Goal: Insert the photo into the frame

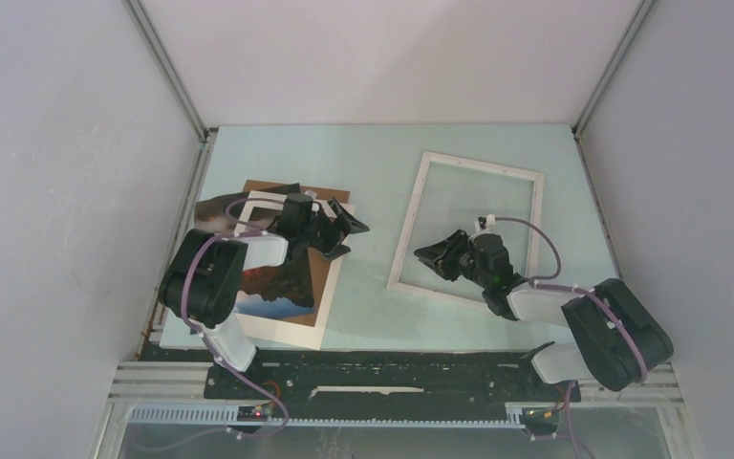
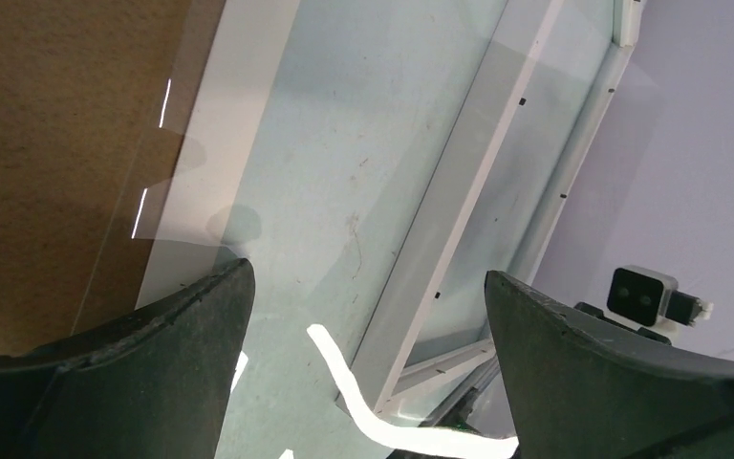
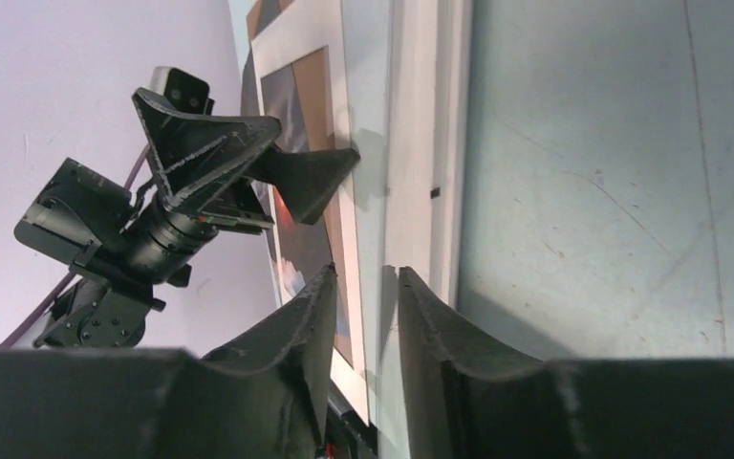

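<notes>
The photo [image 1: 277,292], a dark print with a wide white border, lies at the left under my left arm. It also shows in the right wrist view, past the fingers [image 3: 298,251]. My left gripper [image 1: 349,237] [image 2: 368,273] hovers wide open over the photo's right edge, with only bare table between its fingers. The thin white frame [image 1: 469,164] [image 2: 468,191] [image 3: 425,115] lies flat at the right. My right gripper [image 1: 422,258] [image 3: 361,277] hovers at the frame's left rail. Its jaws are narrowed to a slim gap beside the rail, and I see no grip on it.
A brown backing board [image 1: 317,194] [image 2: 48,143] lies with the photo at the left. White enclosure walls surround the pale green table [image 1: 373,316]. A white reflection curves between my left fingers. A metal rail [image 1: 392,382] runs along the near edge.
</notes>
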